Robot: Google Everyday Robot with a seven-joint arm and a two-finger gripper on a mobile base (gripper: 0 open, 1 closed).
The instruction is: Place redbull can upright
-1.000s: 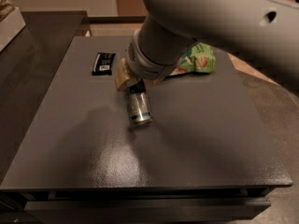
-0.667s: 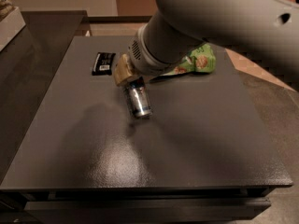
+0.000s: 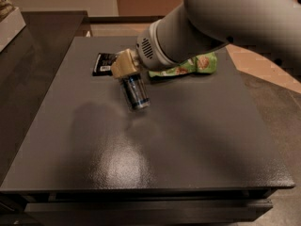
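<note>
Single camera view, looking down on dark grey table top [image 3: 197, 154]; arm [image 3: 225, 22] enters from upper right and crosses the far half of the surface.

Gripper [image 3: 125, 73]: tan fingers over the far-left part of the table, closed around one end of the redbull can [image 3: 135, 93]; the grip sits at the can's far end, the rest projects free toward the camera.

Can: tilted, not upright; long axis slants down and to the right, silver end facing the camera; blue and silver panels visible along the side; whether the low end touches the table cannot be told; soft shadow [image 3: 96, 121] lies on the surface to the left of it.

Surroundings: small flat black wrapper [image 3: 102, 63] just behind and left of the gripper, partly covered by the fingers; green snack bag [image 3: 190, 66] lying flat on the far side, right of the gripper, its left part hidden under the arm's wrist; both near the can but apart from it.
</note>
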